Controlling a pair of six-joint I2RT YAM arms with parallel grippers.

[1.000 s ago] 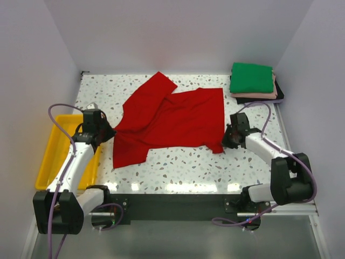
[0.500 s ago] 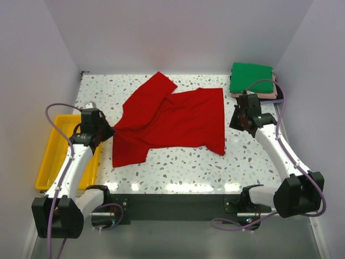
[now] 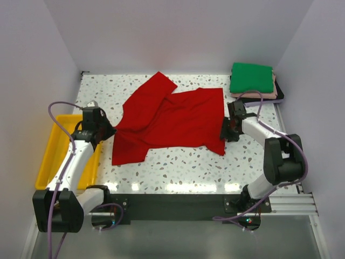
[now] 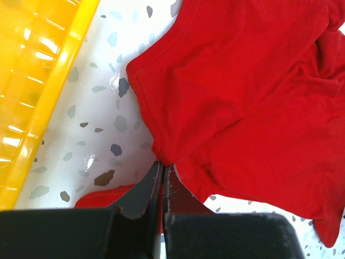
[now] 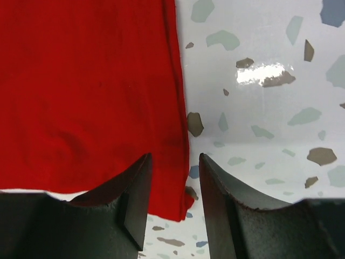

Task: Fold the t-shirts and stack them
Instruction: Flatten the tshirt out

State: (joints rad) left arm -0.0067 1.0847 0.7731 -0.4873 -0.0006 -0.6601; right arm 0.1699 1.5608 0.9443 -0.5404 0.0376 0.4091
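- Red cloth fills the middle of the view. The red t-shirt (image 3: 172,121) lies open but rumpled on the speckled table (image 3: 183,164), with one sleeve thrown up toward the far edge and the body creased and uneven.
- In the far right corner there is a pile (image 3: 256,89) of folded shirts. We see a green shirt (image 3: 251,78) on top, a pale pink shirt (image 3: 260,95) under it, then a dark shirt (image 3: 252,101), and a light purple one showing at the bottom. We cannot make out any other layers.
- The left gripper (image 4: 161,168) is clenched on the left edge of the red t-shirt. Its jaws are pressed together on a pucker of cloth. It sits near the yellow tray (image 3: 51,156), which lies along the left side of the table.
- The right gripper (image 5: 175,162) is at the shirt's right edge, near the lower corner. Its jaws stand apart on either side of the hem and grip nothing.
- We judge the task to be partly done. Several shirts are folded and stacked, but the red t-shirt is not yet folded.
- It looks as if the red t-shirt needs pulling flat first. It then has to be folded and carried over to the pile.
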